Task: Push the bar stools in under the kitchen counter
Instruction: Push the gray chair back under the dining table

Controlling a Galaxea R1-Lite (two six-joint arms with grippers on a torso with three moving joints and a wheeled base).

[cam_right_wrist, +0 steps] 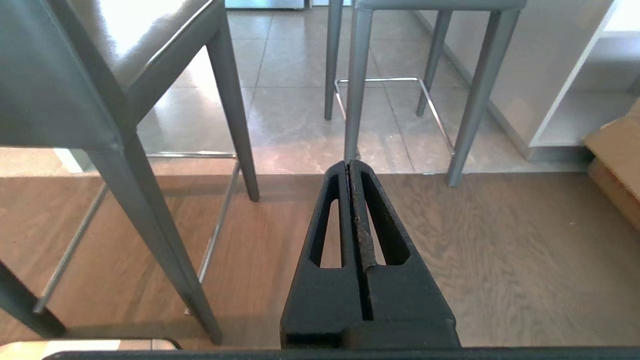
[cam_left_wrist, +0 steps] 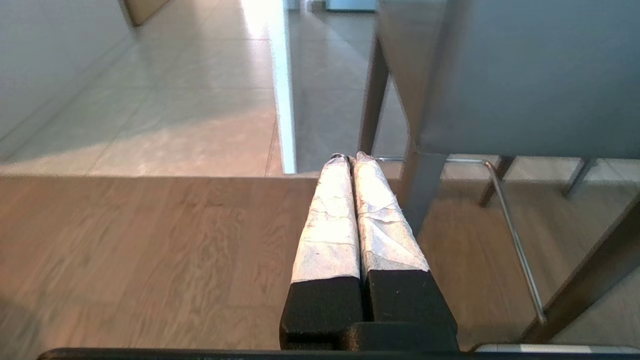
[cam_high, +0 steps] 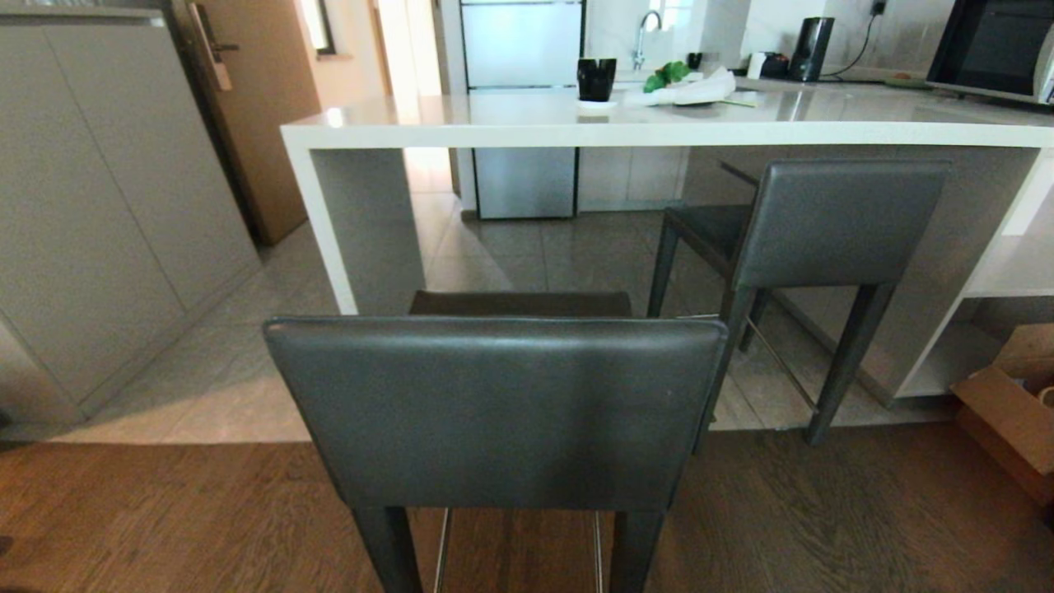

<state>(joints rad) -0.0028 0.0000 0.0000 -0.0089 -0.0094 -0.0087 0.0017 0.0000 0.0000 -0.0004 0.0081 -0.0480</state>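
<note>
The nearer bar stool (cam_high: 498, 412) is seen in the lower centre of the head view, its backrest turned squarely toward the camera and its seat edge just visible above it, pointing at the kitchen counter (cam_high: 576, 132). It is judged not yet pushed in: its rear legs stand on the wooden floor (cam_high: 823, 511), well short of the counter edge that runs across the upper part of the frame. The second bar stool (cam_high: 823, 239) is placed at the right centre, turned at a slight angle, with its seat already partly beneath the counter.

The long axis of the near backrest runs left to right across the frame, parallel to the counter edge, so a push straight away from the camera would be called for.

Neither arm appears in the head view. In the left wrist view the left gripper (cam_left_wrist: 352, 159) is shown with its taped fingers pressed together, holding nothing; the near stool's leg and backrest fill the upper right of that frame. In the right wrist view the right gripper (cam_right_wrist: 349, 165) is likewise closed and empty, with the near stool occupying the left of the frame and the second stool the upper centre. The near stool is thus judged to lie between the two grippers and ahead of them, neither being clearly closer.

On the counter a black cup (cam_high: 596, 79) and a white cloth (cam_high: 692, 89) are set; a cardboard box (cam_high: 1009, 412) rests at the lower right.
</note>
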